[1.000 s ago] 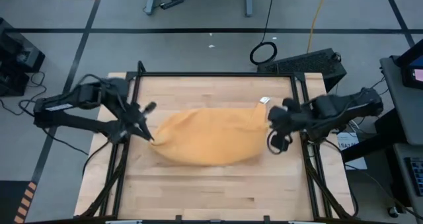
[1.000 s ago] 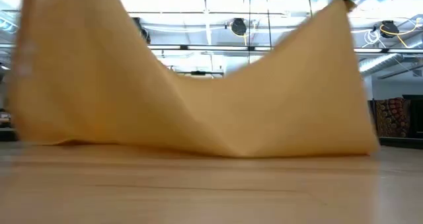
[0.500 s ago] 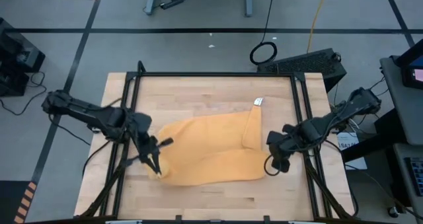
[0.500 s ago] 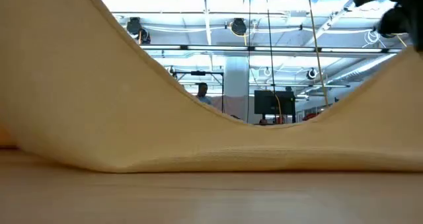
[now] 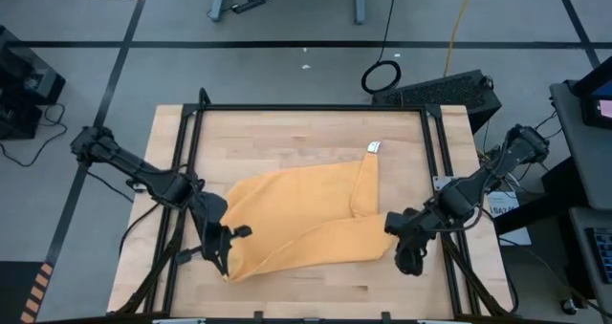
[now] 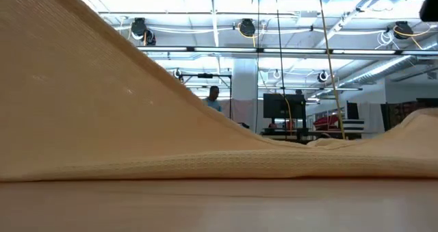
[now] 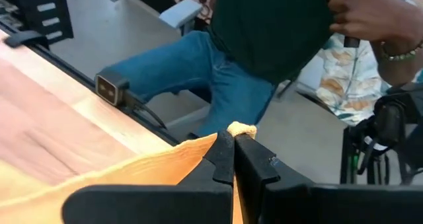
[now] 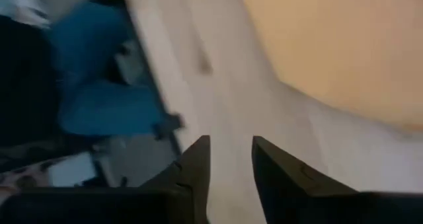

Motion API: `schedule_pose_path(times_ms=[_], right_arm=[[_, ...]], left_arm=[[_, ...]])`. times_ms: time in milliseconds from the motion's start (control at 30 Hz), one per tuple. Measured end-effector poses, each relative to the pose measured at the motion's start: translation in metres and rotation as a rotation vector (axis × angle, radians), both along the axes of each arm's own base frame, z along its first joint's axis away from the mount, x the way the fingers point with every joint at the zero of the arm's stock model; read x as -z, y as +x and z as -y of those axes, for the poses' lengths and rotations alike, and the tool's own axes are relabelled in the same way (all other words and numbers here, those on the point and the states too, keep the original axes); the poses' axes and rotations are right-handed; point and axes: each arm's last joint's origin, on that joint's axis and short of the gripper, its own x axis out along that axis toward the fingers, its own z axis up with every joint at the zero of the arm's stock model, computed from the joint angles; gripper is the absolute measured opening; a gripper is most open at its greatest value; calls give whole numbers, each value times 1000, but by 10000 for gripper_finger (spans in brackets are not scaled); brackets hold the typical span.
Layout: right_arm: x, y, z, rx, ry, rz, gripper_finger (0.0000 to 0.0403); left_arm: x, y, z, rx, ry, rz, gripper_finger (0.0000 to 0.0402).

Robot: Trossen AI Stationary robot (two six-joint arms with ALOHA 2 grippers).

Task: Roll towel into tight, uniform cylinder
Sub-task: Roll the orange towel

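The mustard-yellow towel (image 5: 306, 214) lies mostly spread out across the middle of the table, with a fold running up its right part and its white label (image 5: 373, 147) at the far right corner. My left gripper (image 5: 228, 262) is at the towel's near left corner, shut on it. In the low view the towel (image 6: 102, 109) slopes up to the left and lies flat on the wood at the right. My right gripper (image 5: 408, 263) hovers just off the towel's near right corner. It is open (image 8: 231, 158), with only bare wood between its fingers. My left gripper pinches the towel's near left corner (image 7: 241, 128) between its two fingers, and a small tuft sticks out past the fingertips. The fingers slant down from the table's left. The corner is held up off the table, and the cloth (image 7: 132, 178) slopes down from it to the wood.
Black frame rails (image 5: 186, 171) (image 5: 440, 171) run along the table's left and right sides. Bare wood (image 5: 306, 133) shows beyond the towel and in a strip along the near edge. A seated person in blue jeans (image 7: 218, 78) is beyond the table's edge.
Both grippers have come down and toward the table's near edge, drawing the towel that way and spreading it flatter. The towel's right end, which rose to my right gripper, now lies on the table: that gripper has let go. The left corner stays held up.
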Motion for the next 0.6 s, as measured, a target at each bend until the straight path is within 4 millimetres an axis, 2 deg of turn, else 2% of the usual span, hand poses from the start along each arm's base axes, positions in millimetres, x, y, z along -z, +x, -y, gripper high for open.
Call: schedule_pose_path(times_ms=[100, 233, 300, 467, 600], right_arm=[[-1, 5, 3, 86, -105, 103, 122], [5, 17, 19, 342, -461, 254, 120], [13, 26, 24, 419, -566, 270, 118], [51, 59, 29, 414, -649, 137, 112], [86, 77, 32, 379, -689, -8, 112]], left_arm=[[0, -1, 3, 3, 1, -9, 1], [1, -2, 6, -20, 25, 7, 5], [1, -2, 6, -28, 31, 14, 6], [1, 0, 4, -81, 59, 27, 7], [1, 0, 4, -89, 64, 32, 7]])
